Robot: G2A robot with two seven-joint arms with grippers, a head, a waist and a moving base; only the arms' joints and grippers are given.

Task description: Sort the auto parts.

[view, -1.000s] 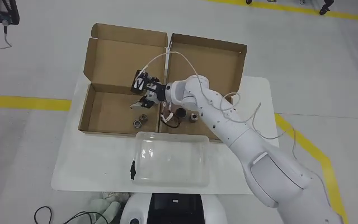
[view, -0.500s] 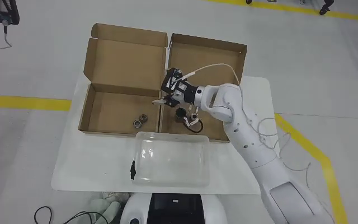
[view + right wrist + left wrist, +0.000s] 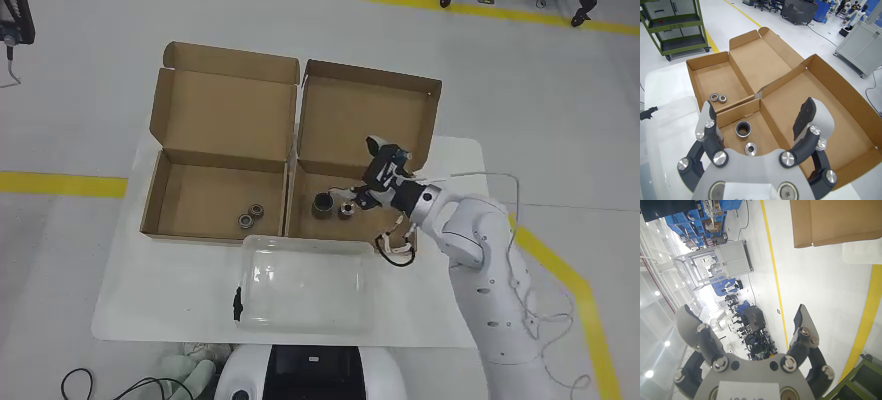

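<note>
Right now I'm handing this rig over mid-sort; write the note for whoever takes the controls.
Left gripper: open, holding nothing, aimed out at the room, away from the table.
Right gripper: open, holding nothing, above the right box.
Parts: two bearings side by side in the left box; dark sleeve and silver bushing in the right box, close but apart.
Done: four parts sit in boxes, by type.
Left: the clear bin in front of the boxes holds no more parts.
</note>
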